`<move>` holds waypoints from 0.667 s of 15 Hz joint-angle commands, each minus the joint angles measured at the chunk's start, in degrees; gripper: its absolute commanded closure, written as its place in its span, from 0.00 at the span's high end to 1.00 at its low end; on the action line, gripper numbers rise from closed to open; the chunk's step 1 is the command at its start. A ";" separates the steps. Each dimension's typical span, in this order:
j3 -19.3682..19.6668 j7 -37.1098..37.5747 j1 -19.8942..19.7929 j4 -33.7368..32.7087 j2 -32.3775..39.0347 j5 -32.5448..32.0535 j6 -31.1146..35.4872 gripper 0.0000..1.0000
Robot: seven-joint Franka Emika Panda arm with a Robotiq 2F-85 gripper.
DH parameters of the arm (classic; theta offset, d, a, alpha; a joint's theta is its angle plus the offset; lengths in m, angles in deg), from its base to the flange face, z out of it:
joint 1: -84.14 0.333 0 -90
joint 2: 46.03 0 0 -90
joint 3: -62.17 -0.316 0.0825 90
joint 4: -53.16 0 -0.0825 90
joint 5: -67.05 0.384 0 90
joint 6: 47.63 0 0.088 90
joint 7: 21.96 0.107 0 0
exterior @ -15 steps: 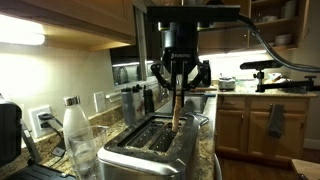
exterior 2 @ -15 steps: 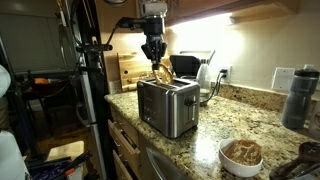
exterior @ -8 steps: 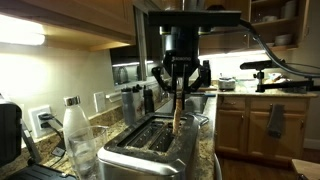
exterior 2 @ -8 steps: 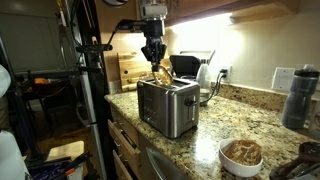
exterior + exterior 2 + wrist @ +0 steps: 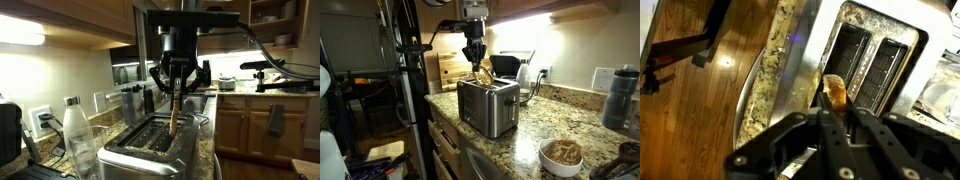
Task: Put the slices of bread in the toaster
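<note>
A shiny steel toaster (image 5: 150, 150) (image 5: 487, 105) (image 5: 875, 60) with two long dark slots stands on the granite counter. My gripper (image 5: 177, 88) (image 5: 475, 62) (image 5: 830, 112) hangs above it, shut on a tan slice of bread (image 5: 175, 112) (image 5: 480, 74) (image 5: 835, 93). The slice hangs upright, its lower part in the slot closer to the counter's edge. In the wrist view the slice sticks out past the fingertips, into that slot.
A clear bottle with a silver cap (image 5: 75, 135) stands next to the toaster. A bowl (image 5: 561, 155) and a dark bottle (image 5: 616, 98) sit further along the granite counter (image 5: 580, 125). A black appliance (image 5: 527, 75) and wooden boards (image 5: 450, 70) stand behind the toaster.
</note>
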 commanded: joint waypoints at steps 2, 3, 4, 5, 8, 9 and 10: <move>1.03 -1.17 1.06 2.34 -1.23 2.69 3.00 0.09; 1.02 -1.22 1.04 2.47 -1.29 2.83 3.09 0.09; 1.04 -1.36 1.02 2.55 -1.28 2.90 2.99 0.09; 1.05 -1.41 1.00 2.67 -1.31 2.94 2.97 0.09; 1.16 -1.36 0.98 3.16 -1.46 3.48 3.59 0.40; 1.17 -1.40 0.98 3.38 -1.58 3.60 3.77 0.45; 1.13 -1.34 0.92 3.60 -1.69 3.52 3.87 0.53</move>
